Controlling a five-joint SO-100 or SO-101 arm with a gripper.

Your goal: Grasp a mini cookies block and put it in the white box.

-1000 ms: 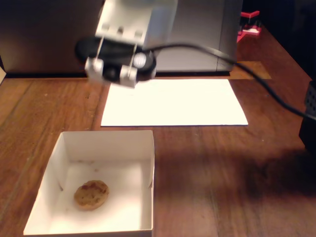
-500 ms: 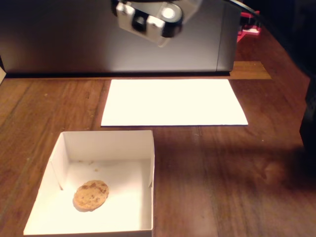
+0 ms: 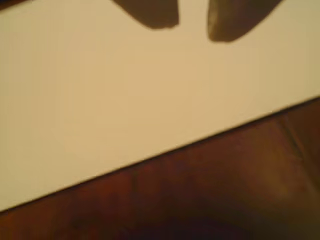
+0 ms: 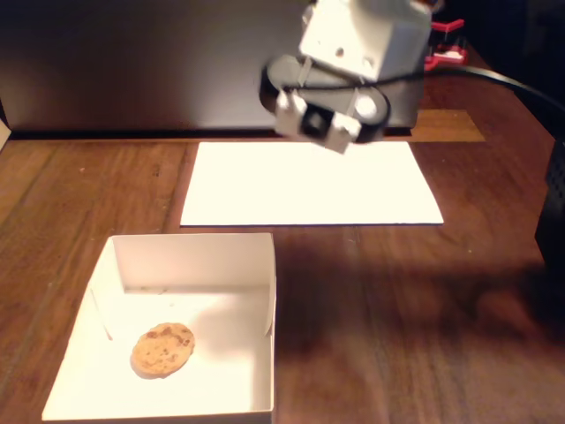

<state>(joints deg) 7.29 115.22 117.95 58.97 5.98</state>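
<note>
The mini cookies block [image 4: 162,349] lies flat on the floor of the white box [image 4: 190,252], near its front left, and nothing touches it. My arm's white and black wrist [image 4: 340,84] hangs well away from the box, above the back edge of a flat white paper sheet [image 4: 309,181]. In the wrist view my gripper [image 3: 193,22] shows as two dark fingertips at the top edge. They stand apart with nothing between them, over the paper sheet [image 3: 125,90]. Neither the cookie nor the box appears in the wrist view.
A large dark grey case [image 4: 132,62] stands along the back of the wooden table [image 4: 424,336]. A red object [image 4: 446,49] sits at the back right. A black cable [image 4: 521,84] runs off to the right, and a black block [image 4: 552,212] stands at the right edge.
The arm swung from behind the box up to the top edge of the view, then came down farther right over the paper sheet. The cookie stayed in the box.
</note>
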